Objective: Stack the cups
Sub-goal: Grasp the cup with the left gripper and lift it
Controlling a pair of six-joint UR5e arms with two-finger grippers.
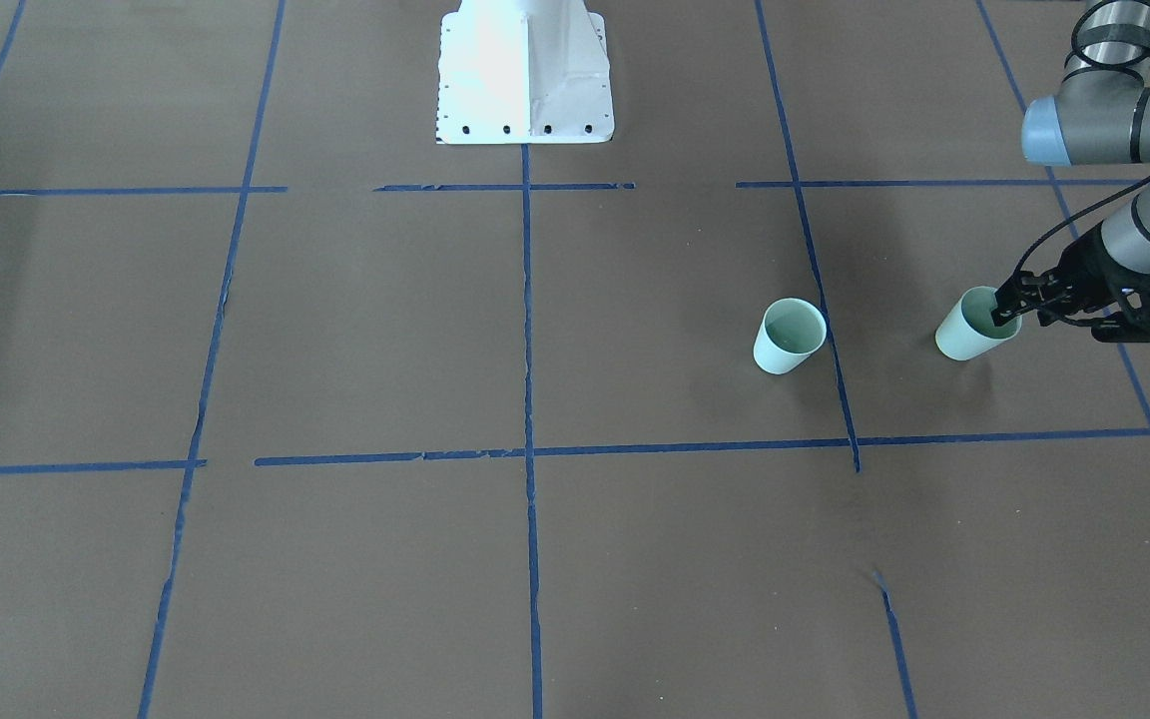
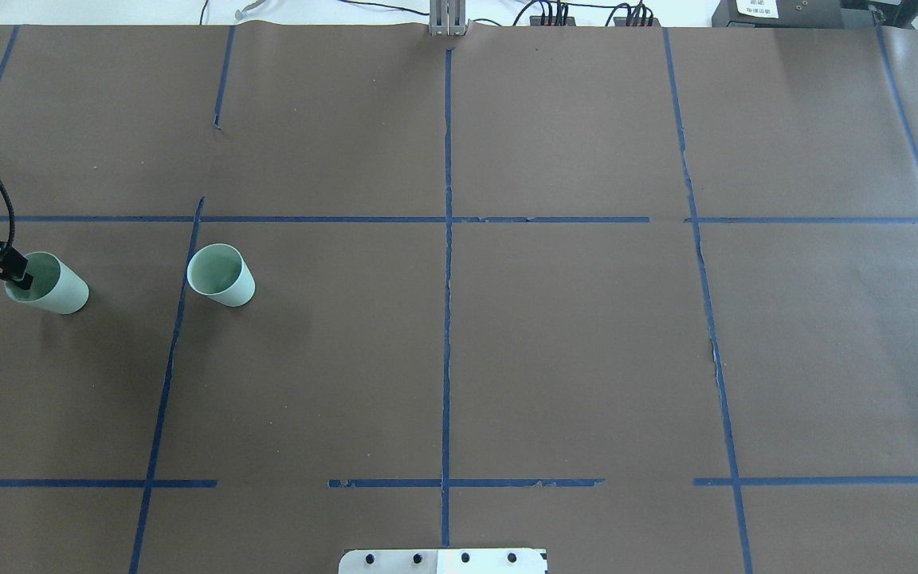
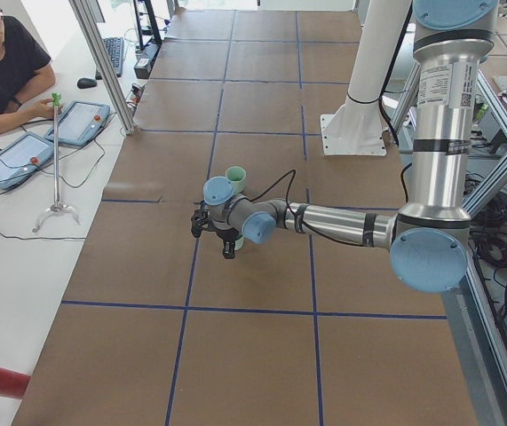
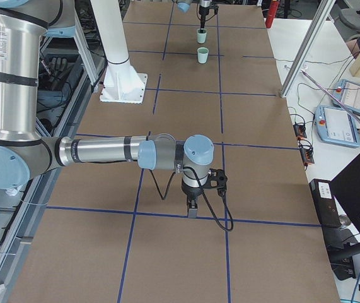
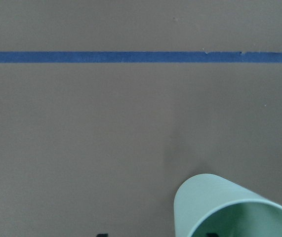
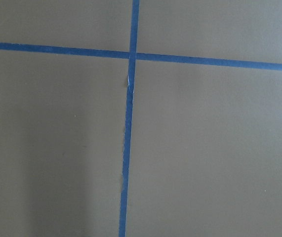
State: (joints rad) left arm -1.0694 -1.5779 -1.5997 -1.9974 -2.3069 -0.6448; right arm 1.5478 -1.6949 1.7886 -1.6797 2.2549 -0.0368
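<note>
Cup [image 1: 964, 340] at left hand [image 1: 1007, 310], upright, mouth up; 2nd cup [image 1: 788, 340] likewise, nearby

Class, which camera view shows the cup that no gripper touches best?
Front-facing: the free cup is large, unobstructed, inside visible. Overhead is nearly as good; side views show it tiny; wrist views miss it.

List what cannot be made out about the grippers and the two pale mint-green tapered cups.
- Left gripper at the pale mint-green tapered cup: grip unclear; left wrist view's bottom edge cuts the fingertips, other views too small.
- Right gripper: opening unclear; shown only in exterior right view, small.
</note>
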